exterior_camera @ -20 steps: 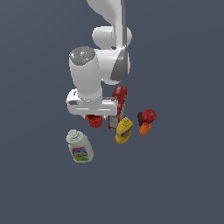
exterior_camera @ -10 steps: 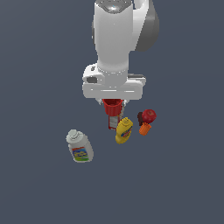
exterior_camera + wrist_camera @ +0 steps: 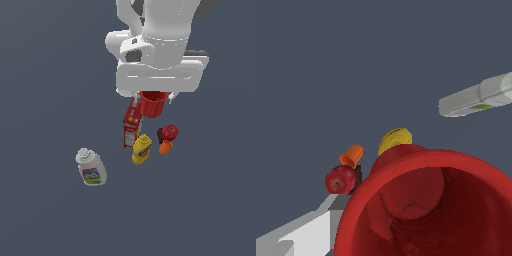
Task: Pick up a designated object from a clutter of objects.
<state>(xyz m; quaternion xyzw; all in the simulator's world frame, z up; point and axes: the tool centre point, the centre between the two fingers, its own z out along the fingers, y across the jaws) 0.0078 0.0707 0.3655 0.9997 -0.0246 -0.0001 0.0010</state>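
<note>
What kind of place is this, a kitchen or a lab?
Neither, most likely: it looks like a computer-rendered test scene. The ground is a flat, featureless blue-grey, and the few groceries on it, a white bottle, a yellow squeeze bottle, a red box, a round red fruit and a small orange piece, look like simple models.

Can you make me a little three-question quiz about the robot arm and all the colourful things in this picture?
1. True or false: the small tapered red cup is held in the gripper.
2. Which lies farthest from the others: A) white labelled bottle, B) yellow squeeze bottle, C) round red fruit?
3. What colour is the small piece beside the fruit?

Key: 1 true; 2 A; 3 orange.
</note>
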